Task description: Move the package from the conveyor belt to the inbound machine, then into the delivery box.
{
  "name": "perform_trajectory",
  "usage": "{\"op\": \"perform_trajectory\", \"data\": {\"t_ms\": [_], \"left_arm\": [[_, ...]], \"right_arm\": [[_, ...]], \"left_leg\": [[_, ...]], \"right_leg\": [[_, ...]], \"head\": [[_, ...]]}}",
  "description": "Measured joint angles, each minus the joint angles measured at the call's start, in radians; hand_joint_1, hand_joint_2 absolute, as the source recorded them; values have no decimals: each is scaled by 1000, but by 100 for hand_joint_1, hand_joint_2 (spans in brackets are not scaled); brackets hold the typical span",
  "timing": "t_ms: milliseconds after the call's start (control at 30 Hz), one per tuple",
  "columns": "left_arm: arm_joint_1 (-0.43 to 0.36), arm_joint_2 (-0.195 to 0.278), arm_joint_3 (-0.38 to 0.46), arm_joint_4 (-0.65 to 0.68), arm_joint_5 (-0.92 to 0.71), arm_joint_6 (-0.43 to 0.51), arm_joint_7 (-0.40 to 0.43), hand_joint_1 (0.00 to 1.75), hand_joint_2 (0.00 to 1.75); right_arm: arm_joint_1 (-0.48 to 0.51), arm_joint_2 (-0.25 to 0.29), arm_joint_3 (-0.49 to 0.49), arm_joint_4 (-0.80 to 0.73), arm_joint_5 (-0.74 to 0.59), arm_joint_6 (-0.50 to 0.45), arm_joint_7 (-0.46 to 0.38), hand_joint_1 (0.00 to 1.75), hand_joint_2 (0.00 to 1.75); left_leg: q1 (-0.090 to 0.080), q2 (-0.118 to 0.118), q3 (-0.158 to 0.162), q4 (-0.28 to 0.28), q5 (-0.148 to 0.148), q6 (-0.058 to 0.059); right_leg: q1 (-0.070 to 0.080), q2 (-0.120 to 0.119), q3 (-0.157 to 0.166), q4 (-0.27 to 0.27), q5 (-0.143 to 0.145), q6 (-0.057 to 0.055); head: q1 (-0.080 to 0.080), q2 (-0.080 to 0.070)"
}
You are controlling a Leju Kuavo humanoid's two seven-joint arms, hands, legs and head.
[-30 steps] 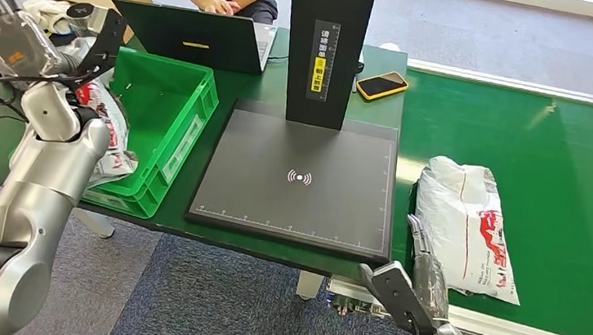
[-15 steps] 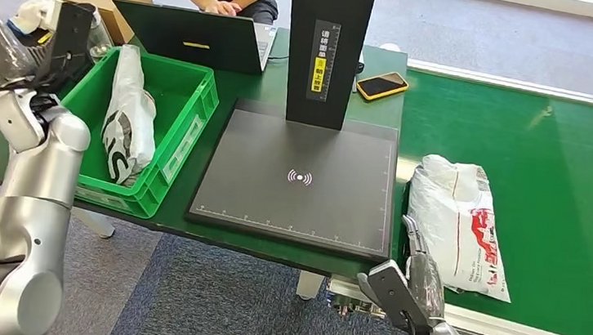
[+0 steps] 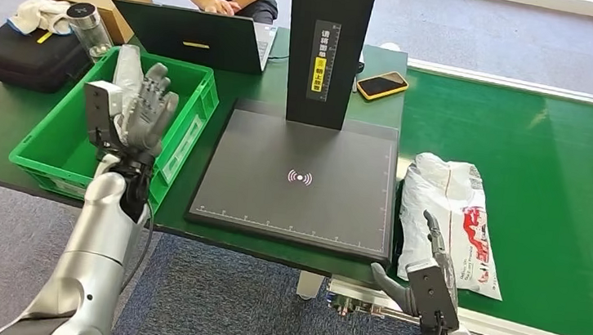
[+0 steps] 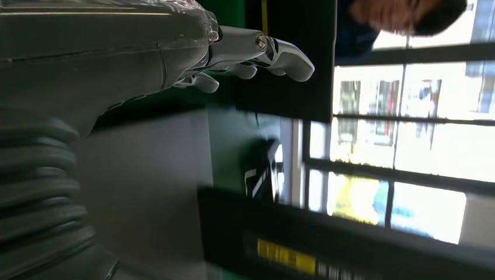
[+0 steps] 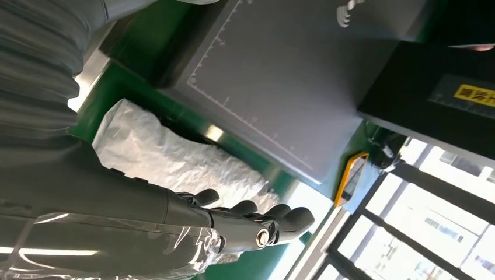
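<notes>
Package (image 3: 450, 219): white poly mailer with red print, lying flat on the green conveyor belt (image 3: 573, 161) at centre right of the head view, its near edge beside the inbound machine (image 3: 300, 176).
Right hand (image 3: 434, 267): lower centre right, fingers apart and extended, holding nothing, just short of the package.
Left hand (image 3: 141, 107): left of centre, raised above the green delivery box (image 3: 49, 144), fingers spread, empty.
Step, as judged: the pickup from the belt is not yet made.
Next move calls for: right hand closing over the mailer's near edge, then lifting it leftward onto the dark scan plate.
</notes>
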Motion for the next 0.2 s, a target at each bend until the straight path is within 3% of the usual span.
{"op": "perform_trajectory", "data": {"t_ms": [67,200], "left_arm": [[37,-15,-32,-11,39,-60,0,0,175],[95,-34,-81,-26,59,-76,0,0,175]], "right_arm": [[-12,9,-7,4,-33,27,-13,0,175],[-34,23,-14,17,-94,76,-30,0,175]], "left_leg": [[0,0,0,0,0,0],[0,0,0,0,0,0]], "right_leg": [[0,0,0,0,0,0],[1,0,0,0,0,0]], "head": [[0,0],[0,0]]}}
